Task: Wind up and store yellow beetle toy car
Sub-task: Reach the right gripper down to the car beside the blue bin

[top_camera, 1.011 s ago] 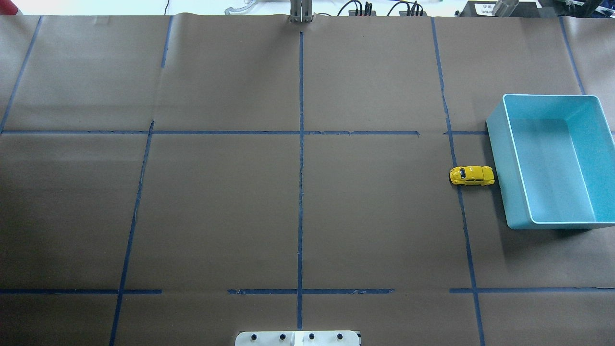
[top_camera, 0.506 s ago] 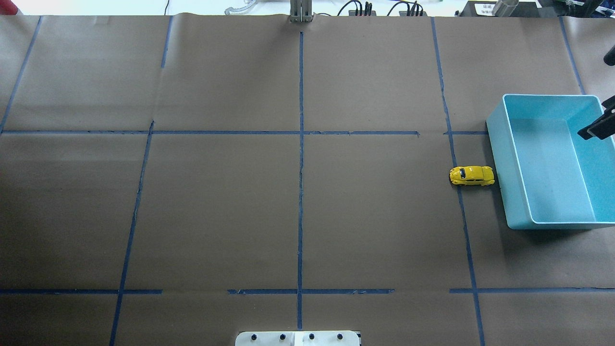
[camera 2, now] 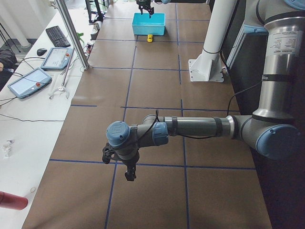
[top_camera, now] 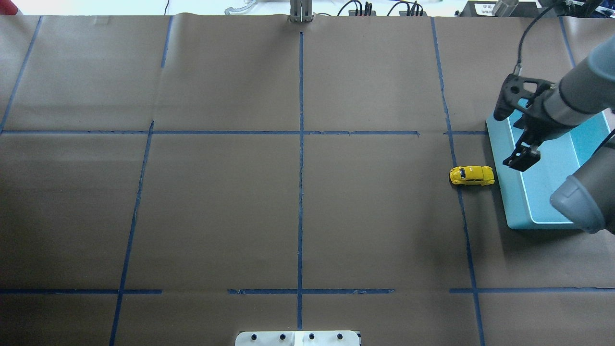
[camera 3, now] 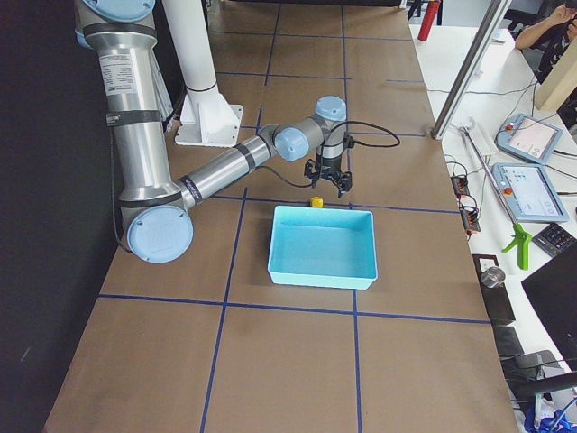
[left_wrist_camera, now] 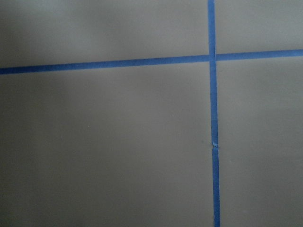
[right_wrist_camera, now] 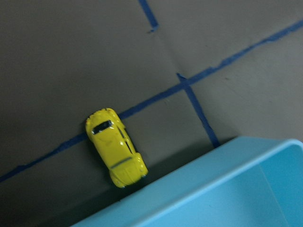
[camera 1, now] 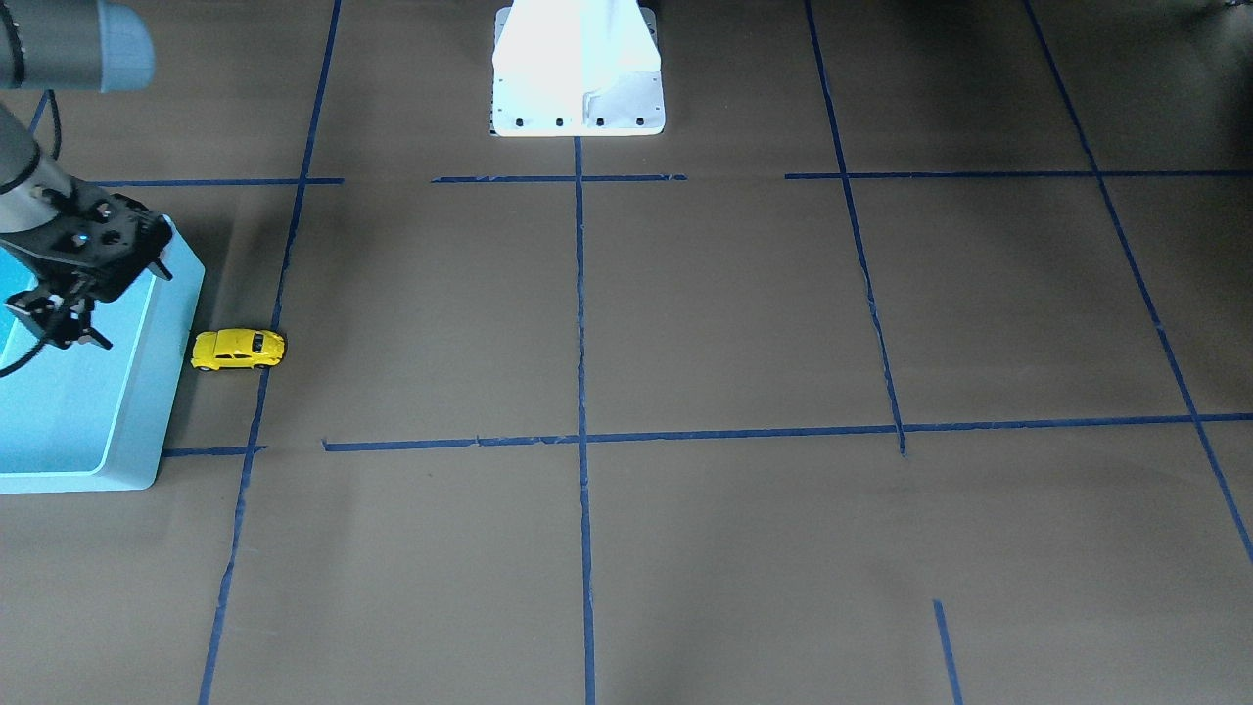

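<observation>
Change: right arm has swung in from the table's edge within the last second. The right gripper [camera 1: 57, 321] now hangs over the light blue bin [top_camera: 511, 202], empty, jaws apparently spread wide, though the angle is poor. Yellow beetle toy car [top_camera: 472, 176] unmoved, on its wheels across a tape line, just beside the bin's outer wall. Approach under way; wind-up not begun. Left gripper [camera 2: 127, 168] well apart, jaw state cannot be told.

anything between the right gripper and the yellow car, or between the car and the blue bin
Nothing visible does. The right gripper hangs open over the light blue bin, beside the yellow beetle toy car, only air between. The car sits close by the bin's wall.
</observation>
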`<state>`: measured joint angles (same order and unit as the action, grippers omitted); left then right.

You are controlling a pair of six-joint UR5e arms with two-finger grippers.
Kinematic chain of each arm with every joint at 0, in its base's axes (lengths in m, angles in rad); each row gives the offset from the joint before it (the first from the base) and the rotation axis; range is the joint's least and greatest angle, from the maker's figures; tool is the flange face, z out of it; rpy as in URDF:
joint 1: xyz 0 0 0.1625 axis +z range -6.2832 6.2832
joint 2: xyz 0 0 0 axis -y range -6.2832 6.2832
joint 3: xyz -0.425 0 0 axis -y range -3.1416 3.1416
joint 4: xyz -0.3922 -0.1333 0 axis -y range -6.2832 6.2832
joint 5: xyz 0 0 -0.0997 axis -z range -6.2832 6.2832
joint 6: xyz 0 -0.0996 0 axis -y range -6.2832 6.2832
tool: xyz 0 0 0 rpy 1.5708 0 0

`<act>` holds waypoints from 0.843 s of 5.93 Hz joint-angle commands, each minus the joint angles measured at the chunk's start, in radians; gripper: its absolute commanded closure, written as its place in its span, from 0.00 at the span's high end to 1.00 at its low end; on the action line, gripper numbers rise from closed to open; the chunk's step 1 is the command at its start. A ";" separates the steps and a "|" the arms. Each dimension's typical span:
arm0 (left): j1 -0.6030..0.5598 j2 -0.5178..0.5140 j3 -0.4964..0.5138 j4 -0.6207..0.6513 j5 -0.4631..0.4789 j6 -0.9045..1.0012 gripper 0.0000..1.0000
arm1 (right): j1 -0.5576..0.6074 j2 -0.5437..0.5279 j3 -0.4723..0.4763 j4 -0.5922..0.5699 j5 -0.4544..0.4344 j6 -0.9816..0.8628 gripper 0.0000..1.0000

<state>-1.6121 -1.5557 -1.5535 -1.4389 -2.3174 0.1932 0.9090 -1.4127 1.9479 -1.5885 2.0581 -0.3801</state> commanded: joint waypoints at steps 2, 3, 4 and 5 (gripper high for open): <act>0.000 0.012 0.000 -0.028 0.000 -0.006 1.00 | -0.134 0.011 -0.023 0.080 -0.088 -0.022 1.00; 0.000 0.012 -0.002 -0.028 0.000 -0.006 1.00 | -0.159 0.017 -0.058 0.096 -0.117 -0.128 1.00; 0.001 0.011 -0.005 -0.029 0.000 -0.008 1.00 | -0.159 0.015 -0.079 0.097 -0.118 -0.213 1.00; 0.003 0.009 -0.048 -0.026 -0.002 -0.039 1.00 | -0.160 0.026 -0.119 0.105 -0.119 -0.259 1.00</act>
<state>-1.6105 -1.5449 -1.5715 -1.4667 -2.3183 0.1756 0.7517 -1.3939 1.8635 -1.4907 1.9426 -0.5802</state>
